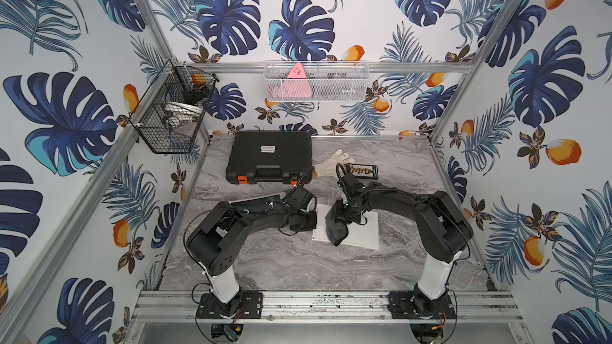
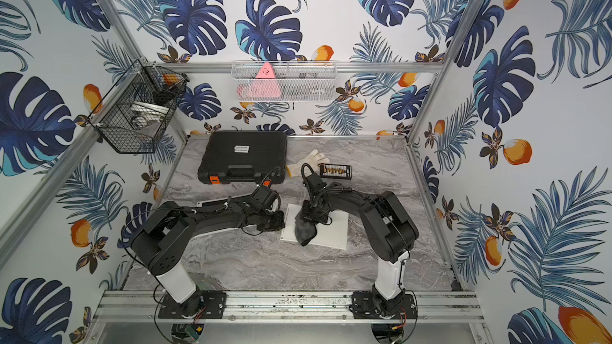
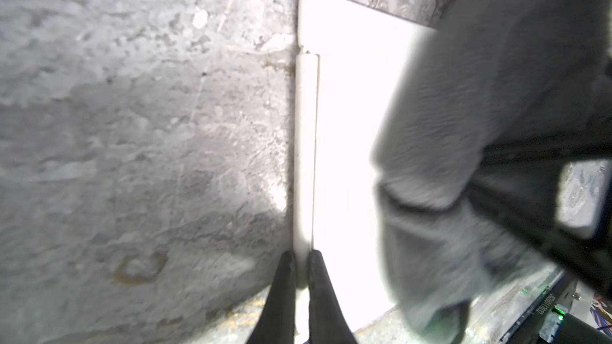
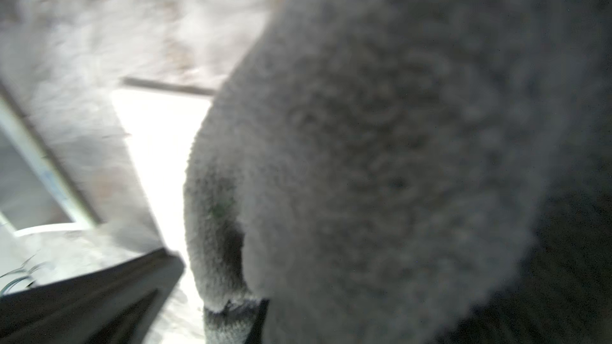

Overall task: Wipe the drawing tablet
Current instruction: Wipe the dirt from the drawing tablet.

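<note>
The white drawing tablet (image 1: pixel 362 231) (image 2: pixel 332 234) lies flat on the marble table between the two arms. A dark grey cloth (image 1: pixel 336 231) (image 2: pixel 304 231) rests bunched on its left half. My right gripper (image 1: pixel 341 215) (image 2: pixel 310 213) points down onto the tablet and is shut on the cloth. In the right wrist view the cloth (image 4: pixel 381 143) fills most of the picture and hides one of the fingers; a strip of tablet (image 4: pixel 159 134) shows beside it. My left gripper (image 1: pixel 311 220) (image 3: pixel 301 253) is shut on the raised white strip along the tablet's (image 3: pixel 344 110) left edge, with the cloth (image 3: pixel 447 127) close by.
A black tool case (image 1: pixel 270 157) stands at the back left. A white glove (image 1: pixel 331 162) and a small bit holder (image 1: pixel 362 171) lie behind the arms. A black wire basket (image 1: pixel 172 110) and a white mesh basket (image 1: pixel 316 81) hang on the walls.
</note>
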### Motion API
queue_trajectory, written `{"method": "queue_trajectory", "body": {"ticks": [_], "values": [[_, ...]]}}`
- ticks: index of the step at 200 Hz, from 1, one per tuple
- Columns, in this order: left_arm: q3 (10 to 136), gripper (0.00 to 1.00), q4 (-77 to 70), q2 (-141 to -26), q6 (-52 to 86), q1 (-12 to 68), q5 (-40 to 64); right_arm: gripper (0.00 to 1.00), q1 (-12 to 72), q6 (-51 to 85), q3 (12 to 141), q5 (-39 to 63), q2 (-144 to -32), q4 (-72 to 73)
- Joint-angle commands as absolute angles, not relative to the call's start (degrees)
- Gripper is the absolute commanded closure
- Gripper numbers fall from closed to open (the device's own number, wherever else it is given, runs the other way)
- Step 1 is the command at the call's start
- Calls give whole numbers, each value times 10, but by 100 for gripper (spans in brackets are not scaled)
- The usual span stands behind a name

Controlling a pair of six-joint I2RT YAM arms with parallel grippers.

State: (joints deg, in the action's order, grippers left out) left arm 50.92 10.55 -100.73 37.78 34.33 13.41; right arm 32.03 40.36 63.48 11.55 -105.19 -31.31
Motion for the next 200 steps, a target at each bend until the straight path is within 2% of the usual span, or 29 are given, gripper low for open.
{"method": "queue_trajectory", "body": {"ticks": [1,43,77,115,132,154,200], "values": [[490,92,280,-1034,388,344,42,100,273,375,593,-14,-1028,-468],[491,92,286,-1030,387,345,38,100,183,399,573,-97,-1009,-536],[493,92,287,-1025,389,345,40,100,203,427,593,-130,-1000,-531],[490,93,282,-1024,393,345,46,100,352,421,684,-62,-1045,-481],[489,93,282,-1023,395,345,48,100,391,428,723,-16,-1082,-454],[488,93,284,-1023,397,346,46,100,396,450,741,53,-1111,-408],[483,93,284,-1018,403,346,40,100,318,430,687,30,-1070,-442]]}}
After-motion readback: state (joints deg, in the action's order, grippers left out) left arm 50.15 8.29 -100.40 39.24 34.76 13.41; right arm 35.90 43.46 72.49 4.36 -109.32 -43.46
